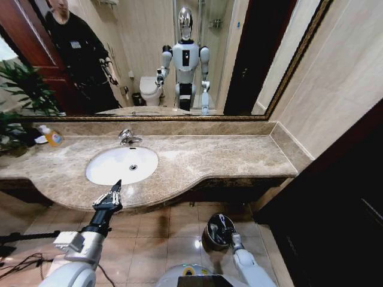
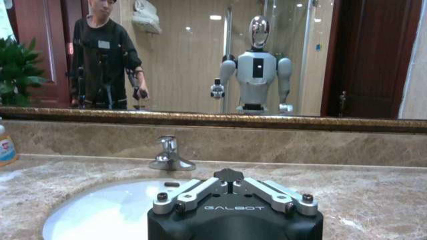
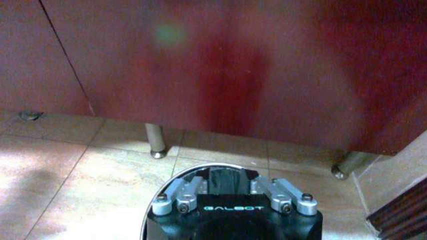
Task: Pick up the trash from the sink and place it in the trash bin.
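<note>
Left gripper (image 1: 115,192) near one sink (image 1: 99,173).

"GALBOT" on left gripper (image 2: 233,186) housing and on right gripper (image 3: 229,180) housing.

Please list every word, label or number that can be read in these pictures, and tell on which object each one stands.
"GALBOT": on the black body of the left tool.
"GALBOT": on the black body of the right tool.
Label on the orange-yellow bottle: too small to read.
Badge on the person's chest in the mirror: too blurred to read.
</note>
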Motion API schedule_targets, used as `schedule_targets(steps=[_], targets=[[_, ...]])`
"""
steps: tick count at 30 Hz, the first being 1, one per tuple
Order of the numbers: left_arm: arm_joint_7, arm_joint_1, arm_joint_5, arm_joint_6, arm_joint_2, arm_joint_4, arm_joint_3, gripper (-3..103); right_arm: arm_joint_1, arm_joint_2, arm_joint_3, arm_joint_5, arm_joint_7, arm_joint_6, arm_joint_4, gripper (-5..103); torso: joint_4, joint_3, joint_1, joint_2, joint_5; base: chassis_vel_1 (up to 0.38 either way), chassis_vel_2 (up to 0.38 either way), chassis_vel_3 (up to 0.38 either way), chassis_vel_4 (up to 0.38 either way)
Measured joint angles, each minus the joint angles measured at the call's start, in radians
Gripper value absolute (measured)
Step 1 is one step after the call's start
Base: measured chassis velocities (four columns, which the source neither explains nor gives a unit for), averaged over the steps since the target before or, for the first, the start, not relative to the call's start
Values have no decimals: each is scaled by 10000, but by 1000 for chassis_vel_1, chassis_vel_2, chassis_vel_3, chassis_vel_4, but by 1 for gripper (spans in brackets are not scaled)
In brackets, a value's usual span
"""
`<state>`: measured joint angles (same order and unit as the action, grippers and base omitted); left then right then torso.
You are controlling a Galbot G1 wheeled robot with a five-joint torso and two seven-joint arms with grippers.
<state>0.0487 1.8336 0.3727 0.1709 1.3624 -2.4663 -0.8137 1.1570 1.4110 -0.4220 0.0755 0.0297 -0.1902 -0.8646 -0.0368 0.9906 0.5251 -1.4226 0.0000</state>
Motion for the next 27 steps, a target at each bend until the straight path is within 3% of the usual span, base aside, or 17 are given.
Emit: schedule_targets(steps=[3, 4, 6, 8, 15, 18, 19, 27], targets=[[0, 0, 0, 0, 0, 0, 0, 0, -54, 9, -6, 0, -34, 1, 42, 45, 0, 0, 0, 0, 0, 0, 0, 0, 0], [0, 0, 0, 0, 0, 0, 0, 0, -54, 9, -6, 0, -34, 1, 42, 45, 0, 0, 0, 0, 0, 0, 0, 0, 0], [0, 0, 0, 0, 0, 0, 0, 0, -71, 17, -6, -8, -60, -1, 88, 56, 0, 0, 0, 0, 0, 0, 0, 0, 0], [0, 0, 0, 0, 0, -1, 0, 0, -77, 23, -6, -19, -83, -6, 111, 56, 0, 0, 0, 0, 0, 0, 0, 0, 0], [0, 0, 0, 0, 0, 0, 0, 0, -82, 61, 11, -71, -126, -9, 108, 89, 0, 0, 0, 0, 0, 0, 0, 0, 0], [0, 0, 0, 0, 0, 0, 0, 0, -86, 74, 15, -74, -127, -10, 97, 94, 0, 0, 0, 0, 0, 0, 0, 0, 0], [0, 0, 0, 0, 0, 0, 0, 0, -86, 82, 19, -78, -128, -9, 92, 100, 0, 0, 0, 0, 0, 0, 0, 0, 0], [0, 0, 0, 0, 0, 0, 0, 0, -50, 125, 26, -100, -144, -9, 35, 100, 0, 0, 0, 0, 0, 0, 0, 0, 0]])
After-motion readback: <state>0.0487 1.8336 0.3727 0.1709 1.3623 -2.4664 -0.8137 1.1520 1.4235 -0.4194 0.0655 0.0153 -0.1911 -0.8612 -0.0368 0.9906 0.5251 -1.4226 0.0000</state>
